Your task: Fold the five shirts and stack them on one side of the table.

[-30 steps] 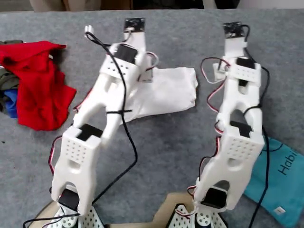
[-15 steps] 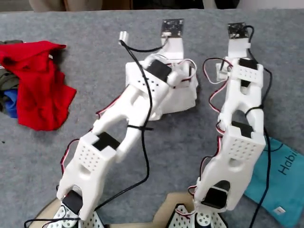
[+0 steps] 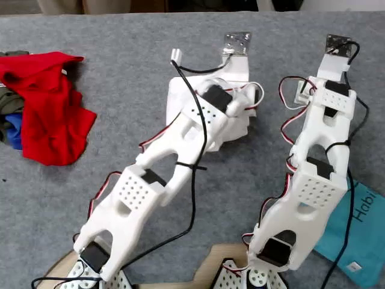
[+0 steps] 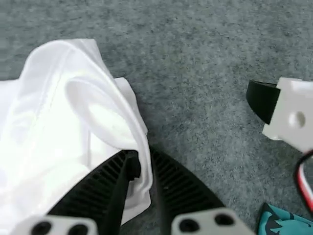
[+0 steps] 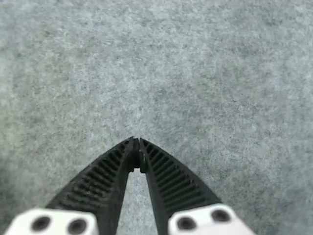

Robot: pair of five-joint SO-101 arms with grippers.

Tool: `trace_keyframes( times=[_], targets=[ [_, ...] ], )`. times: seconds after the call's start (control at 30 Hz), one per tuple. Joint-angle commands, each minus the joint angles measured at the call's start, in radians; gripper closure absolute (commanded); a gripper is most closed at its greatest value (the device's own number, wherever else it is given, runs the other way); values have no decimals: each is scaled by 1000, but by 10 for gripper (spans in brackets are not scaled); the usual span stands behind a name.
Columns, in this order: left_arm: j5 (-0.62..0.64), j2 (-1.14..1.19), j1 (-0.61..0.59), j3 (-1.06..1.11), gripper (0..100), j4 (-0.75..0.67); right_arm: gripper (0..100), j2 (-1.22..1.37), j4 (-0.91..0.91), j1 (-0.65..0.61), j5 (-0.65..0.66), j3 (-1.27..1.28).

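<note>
High view: left gripper (image 4: 134,166) pinches the white shirt (image 3: 177,102), mid-fold I'd say. Right gripper (image 5: 137,154) pressed together, empty, right of it. Red heap (image 3: 51,114) waits far left of it, teal bag (image 3: 355,223) flat on its right.

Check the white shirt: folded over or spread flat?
Folded over, loosely. The white shirt lies in doubled layers with a rounded fold at one end, and the left gripper has its jaws shut on one edge.
</note>
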Motion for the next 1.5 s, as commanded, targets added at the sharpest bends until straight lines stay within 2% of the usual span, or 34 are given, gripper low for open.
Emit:
trace_keyframes(
  times=[0.0,0.07,0.2,0.37,0.53,0.63,0.7,0.77,0.9,1.0,1.23,1.47],
  targets=[
    [5,4,9,-92,979,-2,994,-7,-20,13,-8,-54],
    [5,7,6,-94,974,20,994,-7,-20,13,-8,-54],
    [8,7,-14,-137,883,72,994,-7,-20,8,-6,-54],
    [140,10,-77,-307,841,164,994,-7,-20,7,-6,-54],
    [150,16,-170,-419,844,267,994,-5,-20,5,-6,-53],
    [149,27,-247,-410,902,370,994,-5,-18,-7,0,-53],
    [147,61,-295,-367,974,417,994,-5,-14,-33,49,-51],
    [150,105,-350,-331,974,450,994,-10,-6,-81,115,-47],
    [153,197,-465,-328,980,494,994,-19,150,-197,307,-111],
    [152,249,-525,-348,980,491,994,-10,293,-278,390,-176],
    [153,361,-606,-442,980,457,994,21,631,-475,486,-398],
    [153,392,-611,-491,980,459,994,180,715,-558,506,-588]
  ],
)
